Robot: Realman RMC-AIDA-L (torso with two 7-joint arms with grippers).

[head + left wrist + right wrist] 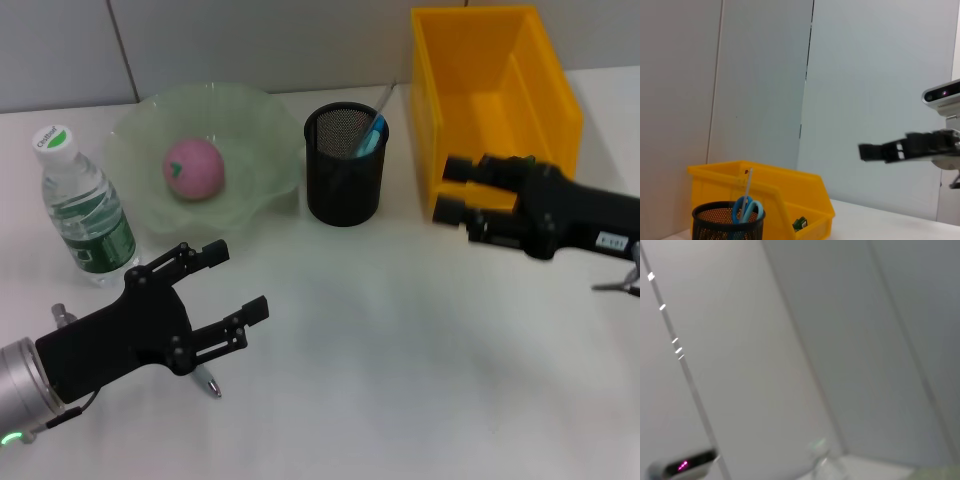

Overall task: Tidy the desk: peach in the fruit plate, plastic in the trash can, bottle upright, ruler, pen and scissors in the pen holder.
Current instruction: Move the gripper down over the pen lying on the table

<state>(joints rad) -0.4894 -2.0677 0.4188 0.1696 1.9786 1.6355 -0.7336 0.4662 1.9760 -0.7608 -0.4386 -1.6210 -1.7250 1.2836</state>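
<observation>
On the white desk [400, 340] the peach [194, 168] sits inside the pale green fruit plate [262, 120], and the bottle [84, 208] stands upright just to the left of that plate, cap up. The black mesh pen holder [344, 178] stands between the plate and the yellow trash can [500, 90]; the light blue scissors [370, 135] poke out of it, and the left wrist view shows their loop handles beside a thin whitish stick, perhaps the ruler, though I cannot tell for sure. That view also shows a small green scrap [800, 223] lying in the low front of the trash can. The left gripper [236, 282] hangs low over the near left part of the desk, in front of the bottle, its two fingers spread wide apart with nothing between them. Just beneath it a pen [207, 382] lies on the desk, only its tip end showing past the gripper's body. The right gripper [450, 190] is at the near front wall of the trash can, right of the pen holder; its fingers are spread apart and it holds nothing that can be seen.
</observation>
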